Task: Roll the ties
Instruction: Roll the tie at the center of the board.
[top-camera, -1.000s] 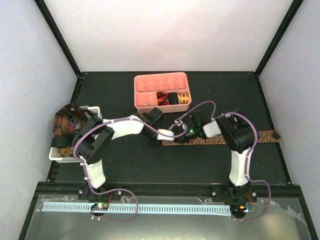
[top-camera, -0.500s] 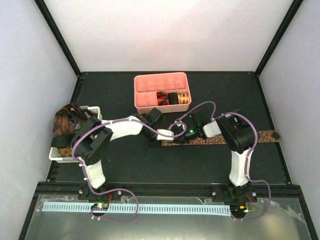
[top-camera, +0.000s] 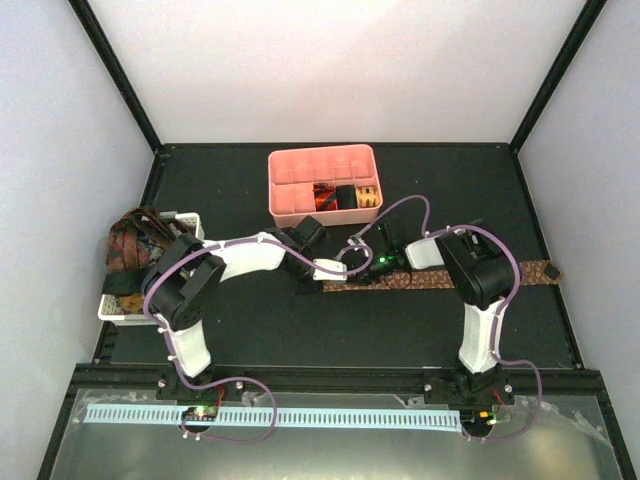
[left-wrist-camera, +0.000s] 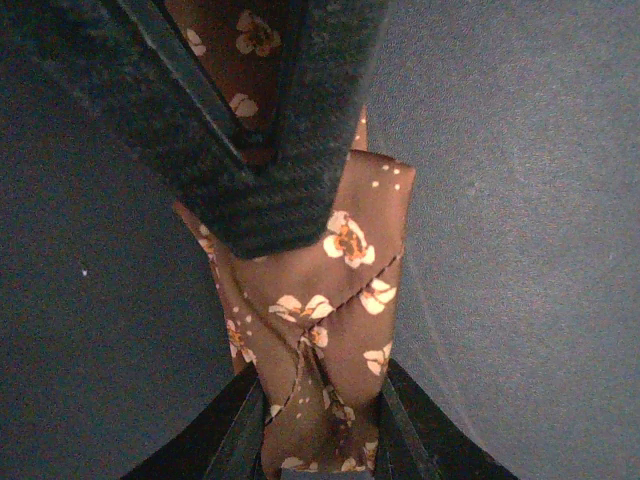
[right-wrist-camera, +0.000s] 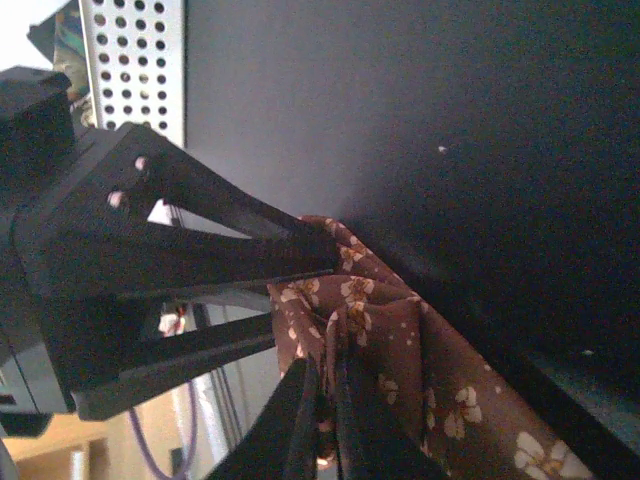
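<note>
**Left tool (left-wrist-camera: 320, 385) and right tool (right-wrist-camera: 325, 365) both clenched on one end of the tie (left-wrist-camera: 350, 240)**

Left tool's jaws stand on either side of the tie's folded end and press on it across its width. Right tool meets it head on. Its jaws are almost together, nipping a raised fold of that same end just beside the left tool's hold.

From there the tie runs flat along the desk (top-camera: 250, 320), parallel to the near edge and across the right half. Its other tip lies close to the right edge. Part of the run is hidden under the right arm.

The cloth is brown with small pale flowers. It looks light, limp and probably smooth enough to slide. It creases where pinched and seems unlikely to keep a coil by itself, so a started roll would likely loosen once let go. The best hold, I judge, is across the full width at the folded end, catching every layer. A grip on one edge alone could skew the roll. The long tail should drag along easily.

Further out, rolled ties (top-camera: 345, 196) sit in a pink tray (top-camera: 300, 215) near the middle of the far edge. Loose ties (top-camera: 130, 245) are heaped in a white basket (top-camera: 108, 303) at the left edge.

No brand, label or writing can be read.
</note>
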